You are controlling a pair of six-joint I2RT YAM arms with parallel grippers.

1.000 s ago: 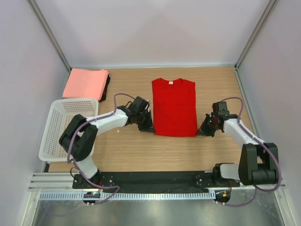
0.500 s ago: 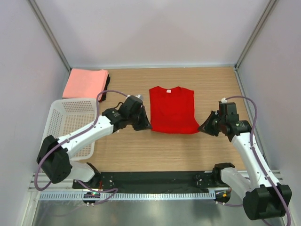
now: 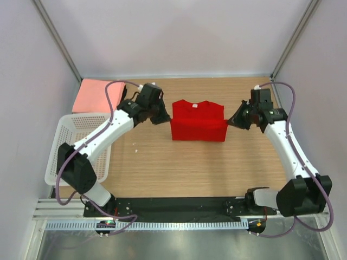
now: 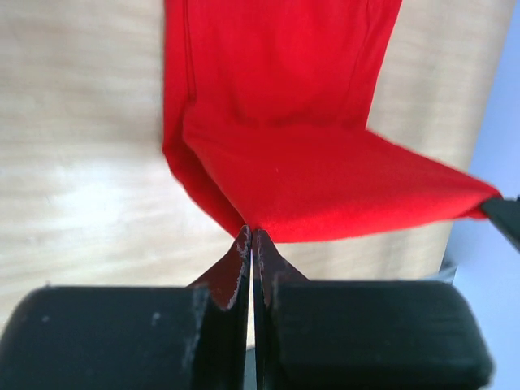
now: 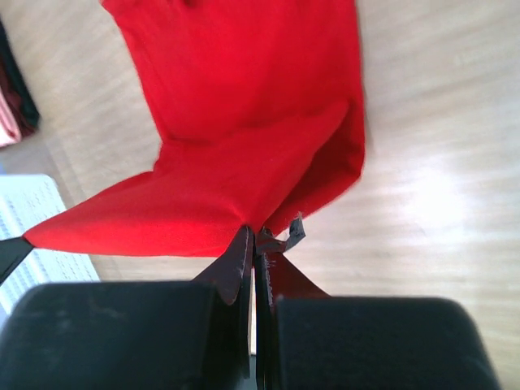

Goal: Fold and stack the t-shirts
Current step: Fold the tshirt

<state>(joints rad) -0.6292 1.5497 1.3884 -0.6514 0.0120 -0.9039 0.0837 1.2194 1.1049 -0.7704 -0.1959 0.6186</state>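
A bright red t-shirt lies on the wooden table with its near hem lifted and carried toward the collar. My left gripper is shut on the hem's left corner. At the right corner, my right gripper is shut as well. The hem hangs taut between the two grippers, above the shirt's upper half. A folded salmon-pink t-shirt sits at the far left on top of a dark one.
A white mesh basket stands at the left, below the folded stack. Grey walls close the table on three sides. Both arms reach out over the table's middle.
Both grippers have carried the red shirt's near hem up and away from the arm bases, toward the collar. The visible shirt has shortened to about half its length.
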